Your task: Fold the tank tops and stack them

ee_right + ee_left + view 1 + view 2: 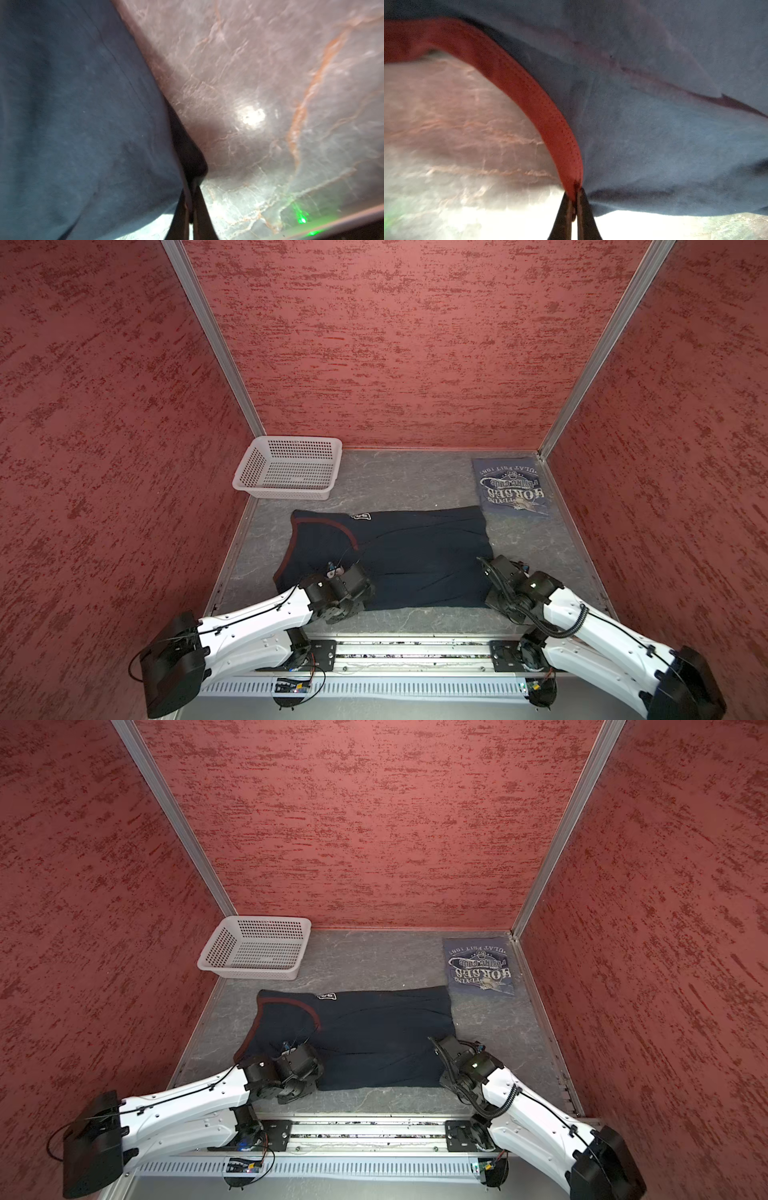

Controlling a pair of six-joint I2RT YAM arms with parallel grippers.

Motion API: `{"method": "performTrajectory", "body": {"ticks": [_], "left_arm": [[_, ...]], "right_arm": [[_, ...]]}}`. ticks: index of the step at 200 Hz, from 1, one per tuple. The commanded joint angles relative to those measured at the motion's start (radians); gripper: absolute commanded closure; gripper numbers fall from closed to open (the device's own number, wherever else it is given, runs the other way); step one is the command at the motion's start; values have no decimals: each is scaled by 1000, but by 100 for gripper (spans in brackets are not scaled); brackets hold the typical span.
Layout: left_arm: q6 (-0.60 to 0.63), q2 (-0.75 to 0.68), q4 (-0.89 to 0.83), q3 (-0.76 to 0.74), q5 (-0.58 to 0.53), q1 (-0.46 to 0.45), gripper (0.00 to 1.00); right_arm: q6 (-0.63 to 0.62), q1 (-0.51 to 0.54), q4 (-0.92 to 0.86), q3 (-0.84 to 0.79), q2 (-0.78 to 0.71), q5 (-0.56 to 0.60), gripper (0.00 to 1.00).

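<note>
Arms [253, 614] stretch low, left tool [575, 194] and right tool [192, 192] each pinching the navy tank top [415, 556].

My top views evenly lit, sharp, my wrist views blurred, navy tank top [654, 135] soft up close, glare bleaching the table [643, 224].

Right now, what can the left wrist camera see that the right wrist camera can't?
Only the left wrist view shows the red trim, pinched in the shut left pincer. Only the right wrist view shows the right pincer shut on a plain dark edge, plus green light spots on the table. Both views show the dark navy tank top lying on the same marbled table.
</note>
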Motion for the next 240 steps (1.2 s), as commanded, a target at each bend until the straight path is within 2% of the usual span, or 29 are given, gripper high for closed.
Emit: {"method": "performTrajectory", "body": {"ticks": [1, 23, 62, 79, 97, 130, 150, 182, 205, 240], "left_arm": [[-36, -24, -116, 68, -58, -20, 94], [-84, -60, -219, 129, -86, -59, 95], [-200, -104, -291, 174, -64, -156, 96], [-252, -106, -305, 176, -64, -200, 95], [-256, -101, -268, 161, -54, -193, 95], [-181, -84, -185, 154, -58, -88, 95], [-92, -55, -78, 142, -14, 28, 95], [59, 21, 54, 170, 45, 210, 95], [142, 96, 87, 219, 65, 303, 95], [205, 199, 200, 235, 130, 424, 95]], "right_arm": [[33, 7, -90, 66, -34, 73, 97], [35, 6, -176, 130, -75, 100, 97], [48, 7, -278, 216, -121, 124, 97], [55, 7, -300, 240, -139, 146, 97], [41, 6, -287, 240, -135, 168, 97], [-6, 4, -152, 234, -79, 168, 97], [-61, -16, -47, 237, -35, 170, 97], [-199, -105, 124, 255, 87, 132, 96], [-292, -187, 223, 268, 162, 99, 95], [-397, -296, 363, 287, 263, 43, 95]]}}
